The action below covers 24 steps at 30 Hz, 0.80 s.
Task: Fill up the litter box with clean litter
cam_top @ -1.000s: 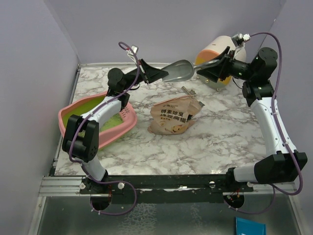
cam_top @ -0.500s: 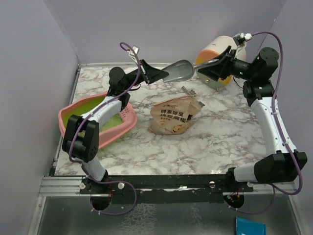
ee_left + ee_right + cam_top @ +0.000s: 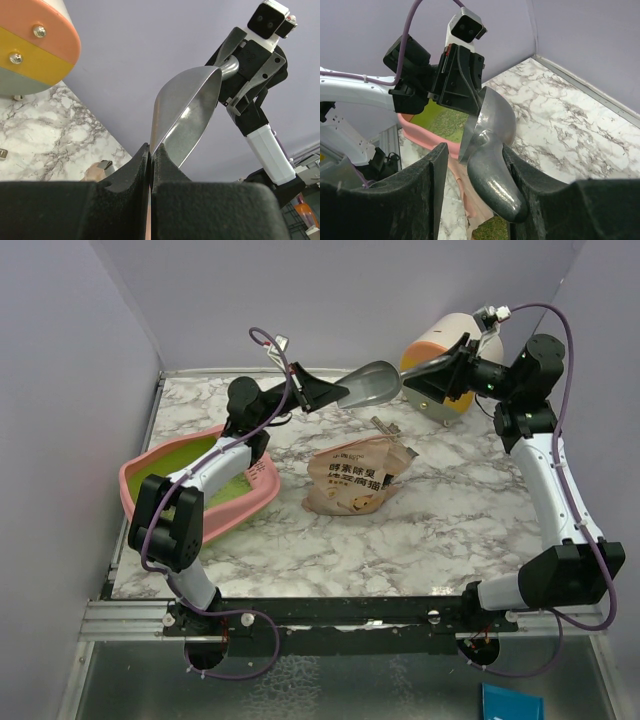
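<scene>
grey metal scoop (image 3: 372, 382), raised between the arms, has crept slightly right. left gripper (image 3: 150, 150) pinches its front lip tight; right gripper (image 3: 476, 152) has its jaws apart round the handle, not clamped (a handover, probably). crinkled tan litter pouch (image 3: 352, 478) lies mid-table, unpoured; shallow pink litter box (image 3: 128, 480) waits at left.

scoop (image 3: 190, 107): bare grey metal, smooth, the bowl satin inside with a soft sheen, the handle glossier and finely speckled. left fingers (image 3: 75, 210) and right fingers (image 3: 380, 200): black, matt, finely grainy. litter box (image 3: 128, 488): smooth pink plastic with a slight sheen. pouch (image 3: 350, 480): tan, crinkled, paper-like, low gloss. drawer unit (image 3: 35, 45): smooth plastic with shiny metal screws. table (image 3: 450, 510): marble-patterned, smooth, faintly glossy. arm shells (image 3: 555, 490): glossy white plastic. walls (image 3: 350, 300): flat matt lilac.
</scene>
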{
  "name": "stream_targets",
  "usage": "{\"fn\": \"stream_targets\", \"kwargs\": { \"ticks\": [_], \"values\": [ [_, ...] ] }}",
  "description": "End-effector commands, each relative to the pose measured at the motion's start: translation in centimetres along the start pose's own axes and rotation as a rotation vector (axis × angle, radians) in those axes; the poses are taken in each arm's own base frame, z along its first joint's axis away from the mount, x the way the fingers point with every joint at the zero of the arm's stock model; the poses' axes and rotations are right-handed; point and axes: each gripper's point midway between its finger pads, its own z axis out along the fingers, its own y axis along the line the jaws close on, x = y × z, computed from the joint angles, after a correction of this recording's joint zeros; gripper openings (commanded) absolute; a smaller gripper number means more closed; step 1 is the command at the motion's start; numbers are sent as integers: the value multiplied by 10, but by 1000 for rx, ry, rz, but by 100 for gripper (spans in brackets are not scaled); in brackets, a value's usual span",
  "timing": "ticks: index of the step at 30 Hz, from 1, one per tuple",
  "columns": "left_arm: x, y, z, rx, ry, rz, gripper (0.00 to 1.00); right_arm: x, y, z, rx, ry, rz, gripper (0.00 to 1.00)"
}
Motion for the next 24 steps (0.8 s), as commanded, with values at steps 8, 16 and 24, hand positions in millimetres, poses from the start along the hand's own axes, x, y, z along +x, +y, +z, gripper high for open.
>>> {"fn": "stream_targets", "kwargs": {
  "ticks": [8, 16, 24],
  "values": [
    [8, -23, 6, 52, 39, 66, 0, -25, 7, 6, 9, -51, -92, 40],
    [10, -25, 3, 49, 67, 94, 0, -27, 0, 3, 73, -6, -102, 47],
    [3, -28, -9, 33, 79, 133, 0, -13, 1, -5, 121, 29, -78, 50]
  ]
}}
